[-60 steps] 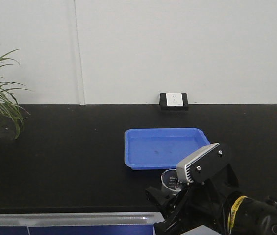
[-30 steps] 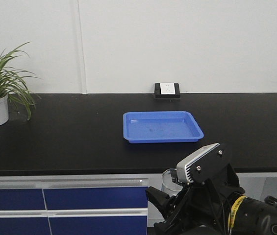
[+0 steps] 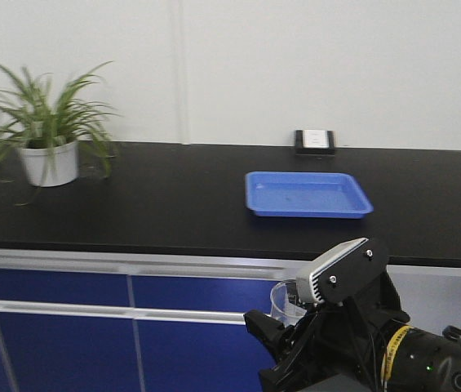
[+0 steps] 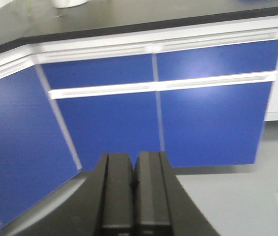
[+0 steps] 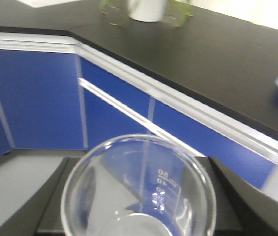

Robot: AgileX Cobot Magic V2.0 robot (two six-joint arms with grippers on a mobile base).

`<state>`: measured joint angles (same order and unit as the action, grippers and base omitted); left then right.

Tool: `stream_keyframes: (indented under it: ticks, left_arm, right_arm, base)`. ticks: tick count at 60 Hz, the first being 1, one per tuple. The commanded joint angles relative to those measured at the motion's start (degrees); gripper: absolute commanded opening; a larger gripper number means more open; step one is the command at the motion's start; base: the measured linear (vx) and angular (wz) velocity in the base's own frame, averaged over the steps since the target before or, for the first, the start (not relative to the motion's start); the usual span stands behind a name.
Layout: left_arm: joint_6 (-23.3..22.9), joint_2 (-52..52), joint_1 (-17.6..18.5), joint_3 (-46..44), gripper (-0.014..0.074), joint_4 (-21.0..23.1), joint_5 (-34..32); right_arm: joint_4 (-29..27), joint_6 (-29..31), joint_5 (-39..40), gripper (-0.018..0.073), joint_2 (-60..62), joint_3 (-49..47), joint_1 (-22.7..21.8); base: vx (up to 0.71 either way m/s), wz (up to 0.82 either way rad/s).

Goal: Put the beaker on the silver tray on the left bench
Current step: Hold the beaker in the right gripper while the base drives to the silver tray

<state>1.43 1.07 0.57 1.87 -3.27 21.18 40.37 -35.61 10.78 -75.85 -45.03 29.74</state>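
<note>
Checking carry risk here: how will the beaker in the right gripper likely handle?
The beaker looks like thin clear glass, so probably rigid but fragile. It appears empty, so likely light. Its smooth wall could slip if the hold loosens.

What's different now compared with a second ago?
The robot has backed away from the black bench and turned left: the blue tray looks farther off and the potted plant is fully in view. The right gripper still holds the beaker, as before.
</note>
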Motion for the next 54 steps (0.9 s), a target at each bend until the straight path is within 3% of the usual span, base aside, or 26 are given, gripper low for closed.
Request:
stream_keyframes:
  ticks: [1,54]
  left_arm:
    - [-0.1,0.43,0.31,1.13,0.0001,0.17,-4.5]
    - [-0.1,0.43,0.31,1.13,0.0001,0.17,-4.34]
  right_arm:
    - [-0.42,0.12,3.59,-0.0014,1.81,-1.7,-0.03]
    - [-0.37,0.12,3.6,-0.0014,1.81,-1.7,-0.03]
  base:
    - [-0.15,0.46]
    - [-0.06,0.71]
